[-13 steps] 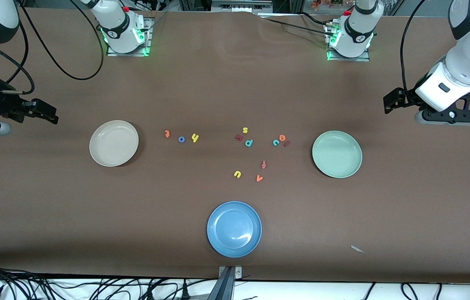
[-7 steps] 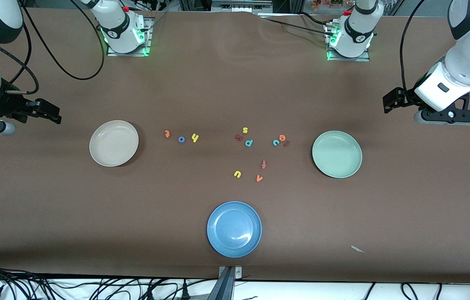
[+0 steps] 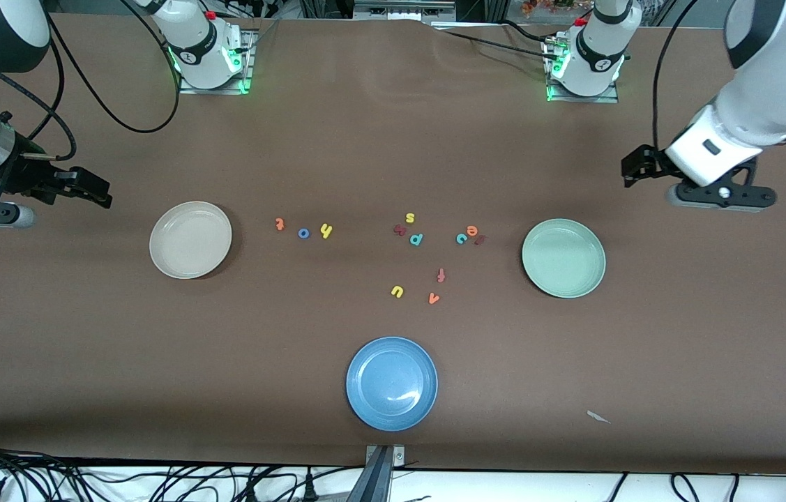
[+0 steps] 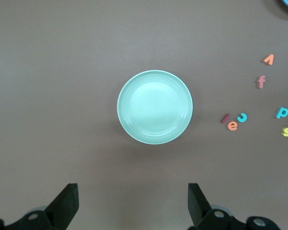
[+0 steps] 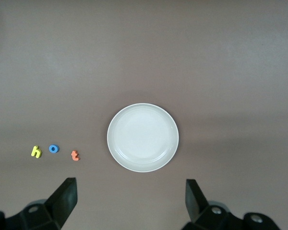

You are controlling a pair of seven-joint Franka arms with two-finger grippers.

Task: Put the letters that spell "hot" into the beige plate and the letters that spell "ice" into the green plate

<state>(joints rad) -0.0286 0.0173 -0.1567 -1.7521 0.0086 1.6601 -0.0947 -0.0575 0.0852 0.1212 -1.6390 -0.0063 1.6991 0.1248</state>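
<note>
- Toward the right arm's end of the table [image 3: 337, 139], the beige plate [image 3: 190, 240] lies flat with nothing in it, about midway between the table's base-side edge and its camera-side edge.
- Beside that plate, toward the table's middle, the letters that spell "hot" lie in a short row: the orange t [image 3: 280, 224] nearest the plate, then the blue o [image 3: 303, 233], then the yellow h [image 3: 326, 231], each apart from the next.
- Toward the left arm's end, the green plate [image 3: 563, 258] lies flat, also bare.
- Just beside it, on its middle-of-table side, the letters that spell "ice" sit bunched close: the maroon i [image 3: 480, 240] nearest the plate, the orange e [image 3: 471, 230] and the teal c [image 3: 461, 238] next to it.
- Around the table's middle lie a yellow s [image 3: 410, 217], a maroon letter [image 3: 399, 229], a teal p [image 3: 416, 239], an orange-red f [image 3: 441, 275], a yellow u [image 3: 397, 291] and an orange v [image 3: 434, 298].
- Near the middle of the camera-side edge sits a blue plate [image 3: 392, 383].
- The right gripper [image 3: 98, 195] hangs in the air near the table's end edge on the right arm's side, fingers spread wide, holding nothing.
- The left gripper [image 3: 631, 171] hangs in the air over bare table near the green plate, fingers spread wide, holding nothing.
</note>
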